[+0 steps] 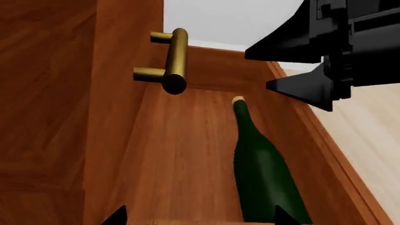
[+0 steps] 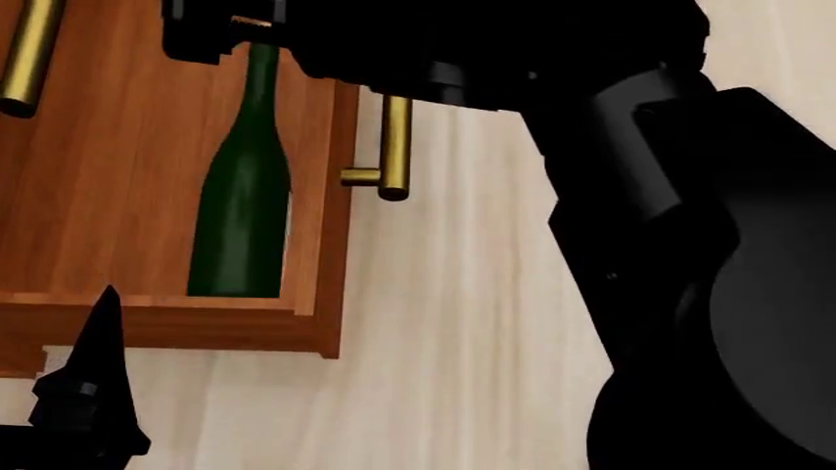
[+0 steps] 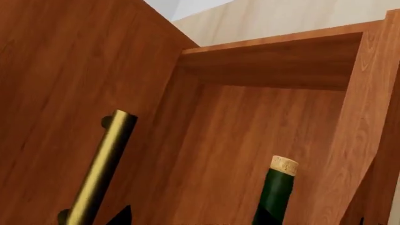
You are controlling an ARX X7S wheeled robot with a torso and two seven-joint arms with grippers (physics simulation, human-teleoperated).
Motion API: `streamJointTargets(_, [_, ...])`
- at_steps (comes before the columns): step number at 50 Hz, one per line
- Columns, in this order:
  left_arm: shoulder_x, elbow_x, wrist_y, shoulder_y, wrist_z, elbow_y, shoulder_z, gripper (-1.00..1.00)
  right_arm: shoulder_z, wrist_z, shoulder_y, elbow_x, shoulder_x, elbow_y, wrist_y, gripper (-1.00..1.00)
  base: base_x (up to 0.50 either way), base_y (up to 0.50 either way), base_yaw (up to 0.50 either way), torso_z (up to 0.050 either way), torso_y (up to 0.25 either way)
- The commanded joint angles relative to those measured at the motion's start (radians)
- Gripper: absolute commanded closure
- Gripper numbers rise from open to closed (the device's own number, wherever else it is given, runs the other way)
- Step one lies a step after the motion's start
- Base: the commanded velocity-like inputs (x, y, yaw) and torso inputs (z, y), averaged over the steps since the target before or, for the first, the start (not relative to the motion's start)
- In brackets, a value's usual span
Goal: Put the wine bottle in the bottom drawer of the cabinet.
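The dark green wine bottle [image 2: 245,211] lies flat inside the pulled-out bottom drawer [image 2: 157,318] of the reddish-brown cabinet [image 1: 44,103]. Its cork [image 3: 284,165] points toward the drawer's far end, and nothing grips it. My left gripper [image 1: 200,218] hovers open above the drawer, with the bottle's body [image 1: 265,173] under one fingertip. My right gripper [image 3: 194,218] is also open, above the bottle's neck end. The left wrist view shows it as black spread fingers [image 1: 293,86].
The open drawer's brass bar handle [image 2: 395,147] juts out over the pale floor [image 2: 457,343]. An upper drawer's brass handle [image 1: 175,61] protrudes from the cabinet face above the drawer. My right arm [image 2: 706,245] fills the right of the head view.
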Motion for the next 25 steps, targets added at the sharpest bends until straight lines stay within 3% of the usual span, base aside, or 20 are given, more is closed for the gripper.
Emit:
streamJointTargets(1, [-0.001, 0.009, 0.002, 0.007, -0.007, -0.009, 0.000, -1.00, -0.213, 0.025, -0.048, -0.007, -0.003, -0.024, 0.012, -1.00, 0.00, 0.00, 0.00, 0.000, 0.000])
streamJointTargets(8, [0.000, 0.004, -0.002, 0.002, -0.012, -0.005, 0.002, -1.00, -0.213, 0.025, -0.048, -0.007, -0.003, -0.024, 0.012, -1.00, 0.00, 0.00, 0.00, 0.000, -0.005])
streamJointTargets(9, [0.000, 0.002, -0.003, 0.001, -0.013, -0.005, 0.002, -1.00, -0.236, 0.096, -0.047, 0.001, -0.003, 0.028, 0.026, -1.00, 0.00, 0.00, 0.00, 0.000, 0.000])
streamJointTargets(25, [-0.001, -0.001, -0.006, -0.005, -0.017, -0.002, 0.008, -1.00, -0.243, 0.047, 0.042, 0.007, -0.003, 0.042, 0.014, -1.00, 0.00, 0.00, 0.00, 0.000, -0.003])
